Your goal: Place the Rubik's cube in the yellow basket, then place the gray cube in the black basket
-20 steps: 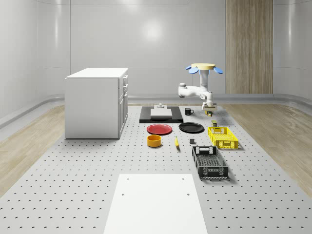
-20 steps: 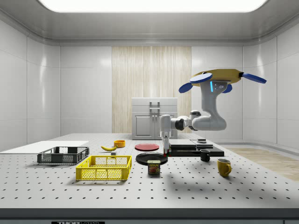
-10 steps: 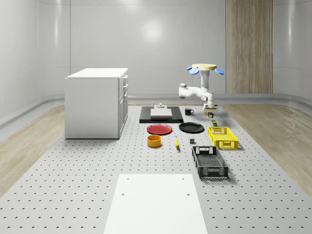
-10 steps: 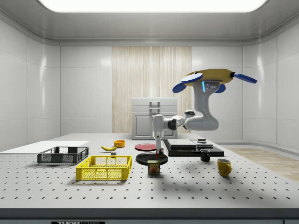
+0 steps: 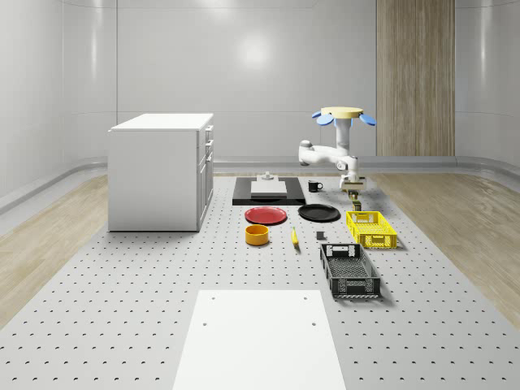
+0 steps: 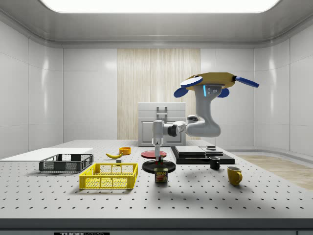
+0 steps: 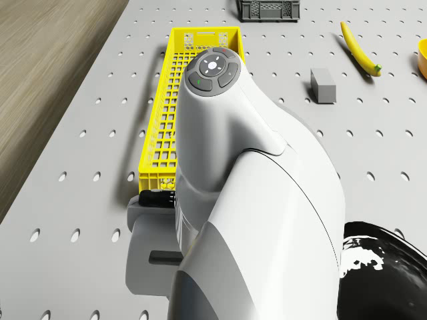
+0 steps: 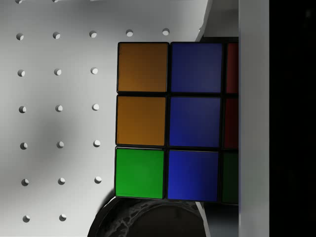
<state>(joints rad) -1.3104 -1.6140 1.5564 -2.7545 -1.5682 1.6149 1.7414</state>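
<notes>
In the whole-scene view the drone (image 5: 341, 114) hovers over the far part of the table (image 5: 122, 309), on this view's right. Its pincer (image 5: 354, 189) hangs above the table just behind the yellow basket (image 5: 371, 229). The black basket (image 5: 349, 270) lies nearer to the camera, and the gray cube (image 5: 320, 236) stands on the table between the two baskets, a little to this view's left.

In the side view the pincer points straight down, with a small coloured block between the fingers. This is the Rubik's cube (image 6: 160, 157), carried in the air above a can (image 6: 161, 175) and close to a black plate (image 6: 159, 166). It has not reached the yellow basket.

In the drone view the smooth white arm (image 7: 247, 173) covers the pincer. The yellow basket is a long open lattice of thin plastic, the gray cube is a plain matt block, and a banana (image 7: 358, 48) lies beyond it.

In the wrist view the Rubik's cube is very near, and one finger presses on its side, so I judge the pincer clamped on it. Its glossy tiles are orange, blue, green and red, with black seams. I think it is light, hard and rather slippery. The flat opposite faces are the good place to hold, at the middle row. Its layers may turn, so an even squeeze is safer
</notes>
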